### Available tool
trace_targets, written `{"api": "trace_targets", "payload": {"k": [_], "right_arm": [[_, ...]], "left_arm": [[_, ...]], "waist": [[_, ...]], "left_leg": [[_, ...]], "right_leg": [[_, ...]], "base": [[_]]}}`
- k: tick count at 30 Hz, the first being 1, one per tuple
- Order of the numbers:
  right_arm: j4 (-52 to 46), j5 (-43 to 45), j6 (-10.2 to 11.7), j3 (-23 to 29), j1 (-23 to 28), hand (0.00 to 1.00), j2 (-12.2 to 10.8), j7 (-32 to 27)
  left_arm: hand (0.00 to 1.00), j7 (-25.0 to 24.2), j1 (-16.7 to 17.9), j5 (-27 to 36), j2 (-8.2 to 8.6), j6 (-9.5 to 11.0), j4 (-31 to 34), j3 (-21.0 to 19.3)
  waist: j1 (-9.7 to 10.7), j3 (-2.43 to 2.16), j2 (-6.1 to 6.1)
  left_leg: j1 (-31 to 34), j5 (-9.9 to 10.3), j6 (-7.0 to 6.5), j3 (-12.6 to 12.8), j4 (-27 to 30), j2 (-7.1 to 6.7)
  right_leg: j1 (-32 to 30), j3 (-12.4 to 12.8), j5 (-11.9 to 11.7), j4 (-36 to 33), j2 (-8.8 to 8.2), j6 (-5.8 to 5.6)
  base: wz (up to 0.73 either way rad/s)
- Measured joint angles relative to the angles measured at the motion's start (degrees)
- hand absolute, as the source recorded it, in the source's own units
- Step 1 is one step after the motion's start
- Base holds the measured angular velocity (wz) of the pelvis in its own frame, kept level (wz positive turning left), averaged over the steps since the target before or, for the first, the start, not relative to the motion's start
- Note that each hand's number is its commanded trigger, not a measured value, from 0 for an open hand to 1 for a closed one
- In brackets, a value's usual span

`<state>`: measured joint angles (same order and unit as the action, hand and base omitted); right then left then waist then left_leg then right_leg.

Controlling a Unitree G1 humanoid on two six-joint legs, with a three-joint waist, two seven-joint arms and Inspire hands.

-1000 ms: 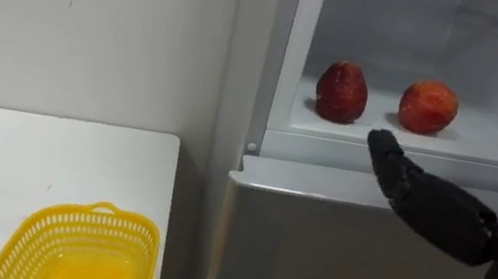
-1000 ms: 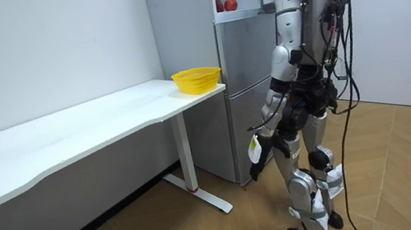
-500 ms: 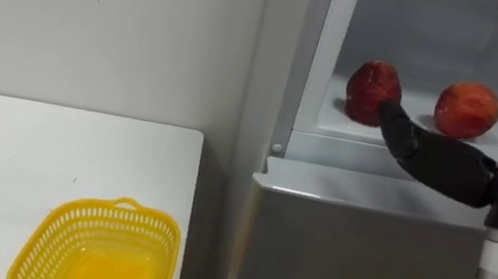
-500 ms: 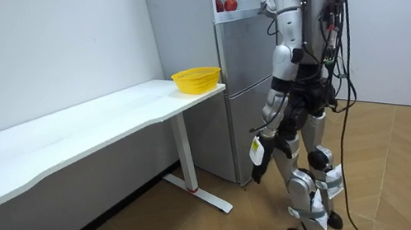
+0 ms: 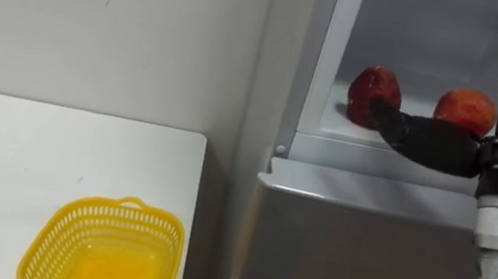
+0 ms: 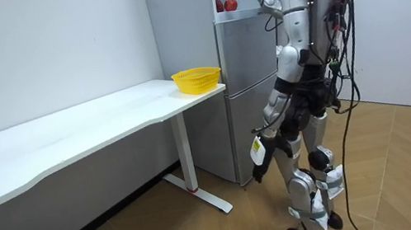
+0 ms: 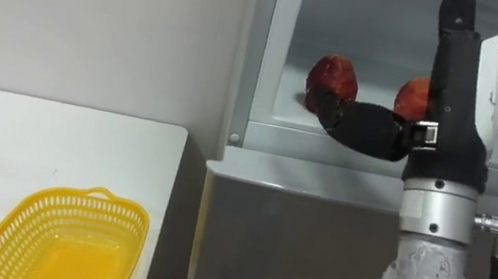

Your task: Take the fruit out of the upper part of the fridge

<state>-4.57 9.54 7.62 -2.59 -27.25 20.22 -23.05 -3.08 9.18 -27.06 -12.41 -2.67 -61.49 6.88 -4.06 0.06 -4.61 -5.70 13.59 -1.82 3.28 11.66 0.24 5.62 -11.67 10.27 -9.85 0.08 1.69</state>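
1. The upper fridge (image 5: 420, 26) stands open. Two round fruits sit on its white shelf (image 5: 328, 122). A dark red fruit (image 5: 372, 84) is on the left and an orange-red fruit (image 5: 462, 106) is on the right. They are near each other but not touching.
2. The right hand (image 5: 460, 153) is up at the shelf. It is spread wide and holds nothing. One dark part sticks out toward 9 o'clock. Another part stands up toward 12 o'clock.
3. The dark red fruit lies at about 10 o'clock from the right hand. The tip of the sideways part covers the fruit's low edge. I cannot tell if they touch.
4. This fruit is a bit taller than it is wide, and it stands up from 6 to 12 o'clock. I think the hand must go in a little more and close round its sides.
5. The left hand (image 6: 258, 156) hangs low by the robot's leg, well away from the shelf. So the right hand is far nearer.
6. The arm hides part of the orange-red fruit. The upright part of the hand is cut off at the top.
7. A yellow basket (image 5: 155, 217) sits on the white table (image 5: 2, 159), at 7 o'clock from the shelf.
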Motion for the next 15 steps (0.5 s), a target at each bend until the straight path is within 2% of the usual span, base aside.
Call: {"api": "trace_targets", "payload": {"k": [4,15], "right_arm": [[3.1,-0.04,-0.19,0.04,-1.37,0.0,0.76,0.29],[11.35,-4.24,-1.56,0.02,-6.54,0.0,3.61,2.5]], "left_arm": [[0.0,-0.3,0.89,0.0,-0.15,-0.1,1.84,-0.05],[0.0,-0.39,0.84,0.03,-0.24,-0.85,1.9,-0.22]], "waist": [[-0.36,0.27,-0.62],[-0.92,0.28,-0.78]], "left_leg": [[0.06,0.0,0.0,-0.18,0.08,-0.02],[-0.02,0.0,0.0,-0.41,0.05,-0.03]], "right_leg": [[0.08,0.01,-0.02,-0.02,0.03,0.0],[0.29,0.19,-0.05,0.14,0.13,-0.03]], "base": [[0.02],[0.0]]}}
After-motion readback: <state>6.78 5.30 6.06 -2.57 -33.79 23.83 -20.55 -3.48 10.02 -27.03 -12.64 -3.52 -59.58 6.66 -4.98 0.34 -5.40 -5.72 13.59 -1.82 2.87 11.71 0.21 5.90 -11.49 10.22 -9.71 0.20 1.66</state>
